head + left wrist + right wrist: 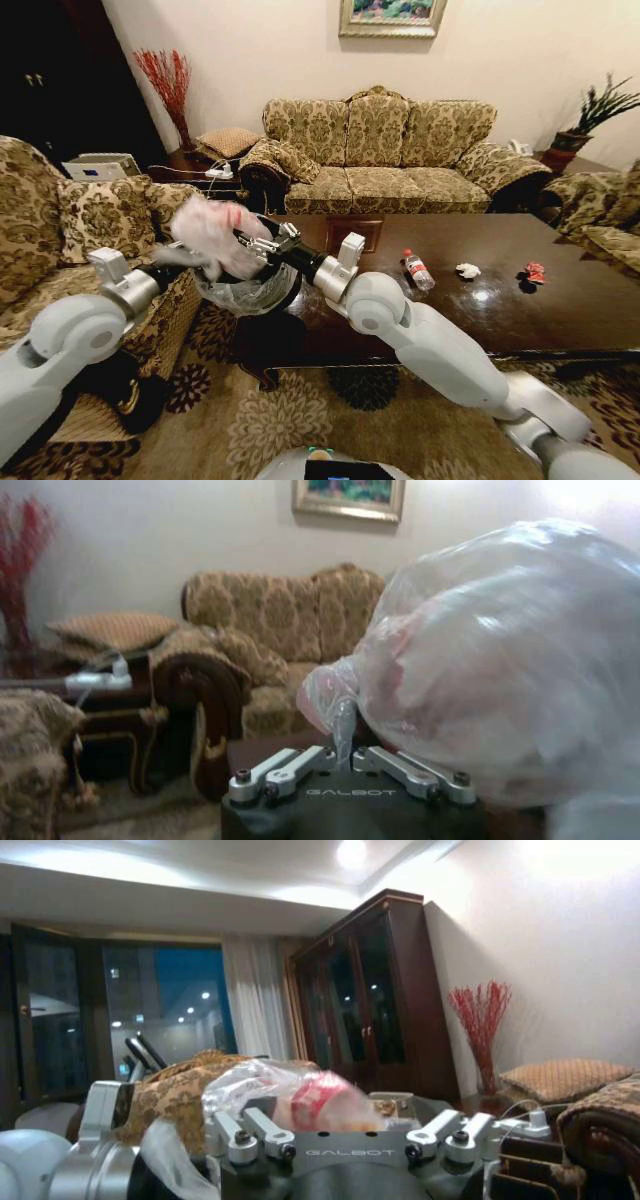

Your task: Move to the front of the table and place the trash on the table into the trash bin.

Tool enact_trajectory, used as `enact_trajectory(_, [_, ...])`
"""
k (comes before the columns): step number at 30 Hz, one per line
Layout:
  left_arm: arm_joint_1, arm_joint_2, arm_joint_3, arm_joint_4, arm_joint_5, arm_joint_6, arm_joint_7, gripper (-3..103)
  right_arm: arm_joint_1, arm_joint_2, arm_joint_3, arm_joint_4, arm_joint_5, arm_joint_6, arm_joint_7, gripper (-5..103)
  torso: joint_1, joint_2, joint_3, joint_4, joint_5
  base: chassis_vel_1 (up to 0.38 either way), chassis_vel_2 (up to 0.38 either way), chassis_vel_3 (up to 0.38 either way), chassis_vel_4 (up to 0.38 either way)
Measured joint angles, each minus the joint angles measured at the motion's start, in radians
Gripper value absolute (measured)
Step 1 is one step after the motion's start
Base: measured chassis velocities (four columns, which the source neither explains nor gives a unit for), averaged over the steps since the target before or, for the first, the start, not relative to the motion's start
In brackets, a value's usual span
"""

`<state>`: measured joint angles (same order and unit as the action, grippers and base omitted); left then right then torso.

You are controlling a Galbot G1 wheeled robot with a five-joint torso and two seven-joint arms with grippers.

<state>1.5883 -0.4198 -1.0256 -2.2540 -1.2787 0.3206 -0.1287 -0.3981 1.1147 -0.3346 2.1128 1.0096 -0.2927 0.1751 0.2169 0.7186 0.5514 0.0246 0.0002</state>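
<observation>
My left gripper [180,255] is shut on a twisted end of the white-and-pink plastic bag bundle [213,235], which hangs just above the trash bin [250,292] with its puffy liner at the table's left end. In the left wrist view the fingers [300,763] pinch the plastic strand and the bundle [500,675] bulges beyond my left gripper [342,754]. My right gripper [258,245] reaches in from the right, open, with the bundle [300,1099] lying between its spread fingers [240,1136]. On the dark table [480,315] lie a clear bottle [417,270], a white paper wad [468,270] and a red wrapper [535,272].
Floral sofas stand at the left [90,220], behind the table [380,150] and at the right [600,215]. A side table with a power strip [220,172] and red twigs [170,85] fills the back left corner. Patterned rug [270,420] lies below.
</observation>
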Motion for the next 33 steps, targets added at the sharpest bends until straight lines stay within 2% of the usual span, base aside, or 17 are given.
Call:
enact_trajectory(1, [0.0, 0.0, 0.0, 0.0, 0.0, 0.0, 0.0, 3, 0.0, 0.0, 0.0, 0.0, 0.0, 0.0, 0.0, 84, 0.0, 0.0, 0.0, 0.0, 0.0, 0.0, 0.0, 0.0, 0.0])
enact_trajectory(4, [0.026, 0.02, -0.022, -0.001, 0.0, 0.018, 0.002, 3, -0.011, 0.001, 0.019, 0.001, -0.001, 0.018, -0.007, 98, 0.0, 0.0, 0.0, 0.0001, 0.0002, 0.0, 0.0, 0.0, 0.0])
enact_trajectory(8, [0.037, 0.027, -0.03, 0.002, 0.008, 0.051, -0.004, 3, -0.017, -0.001, 0.039, 0.012, 0.003, 0.028, -0.011, 100, 0.0, 0.0, 0.0, 0.0, 0.0001, 0.0, 0.0, 0.0, 0.0])
enact_trajectory(11, [0.044, 0.04, -0.035, 0.018, 0.017, 0.118, -0.049, 3, -0.034, -0.019, 0.084, 0.038, 0.02, 0.031, -0.012, 100, 0.0, 0.0, 0.0, 0.0001, 0.0, 0.0, 0.0, 0.0, 0.0])
enact_trajectory(14, [0.042, 0.045, -0.037, 0.017, 0.017, 0.133, -0.062, 3, -0.054, -0.032, 0.109, 0.052, 0.026, 0.031, -0.015, 100, 0.0, 0.0, 0.0, 0.0002, -0.0001, 0.0, 0.0, 0.0, 0.0])
enact_trajectory(20, [-0.015, 0.056, -0.038, 0.016, -0.021, 0.123, -0.071, 3, -0.1, -0.05, 0.134, 0.07, 0.025, 0.031, -0.028, 100, 0.0, 0.0, 0.0, -0.0001, 0.0, 0.0, 0.0, 0.0, 0.0])
enact_trajectory(25, [-0.038, 0.065, -0.05, 0.021, -0.044, 0.119, -0.076, 3, -0.15, -0.06, 0.198, 0.094, 0.027, 0.033, -0.023, 100, 0.0, 0.0, 0.0, 0.0002, -0.0001, 0.0, 0.0, 0.0, 0.0])
enact_trajectory(28, [-0.029, 0.061, -0.05, 0.005, -0.043, 0.119, -0.076, 3, -0.195, -0.089, 0.243, 0.118, 0.024, 0.05, 0.0, 100, 0.0, 0.0, 0.0, 0.0004, -0.0003, 0.0, 0.0, 0.0, 0.0])
enact_trajectory(32, [-0.025, 0.062, -0.04, -0.019, -0.037, 0.137, -0.068, 3, -0.368, -0.19, 0.357, 0.182, -0.06, 0.101, 0.027, 100, 0.0, 0.0, 0.0, 0.0, 0.0003, 0.0, 0.0, 0.0, 0.0])
enact_trajectory(33, [-0.025, 0.062, -0.04, -0.019, -0.037, 0.137, -0.068, 3, -0.368, -0.19, 0.357, 0.182, -0.06, 0.101, 0.027, 100, 0.0, 0.0, 0.0, 0.0, 0.0003, 0.0, 0.0, 0.0, 0.0])
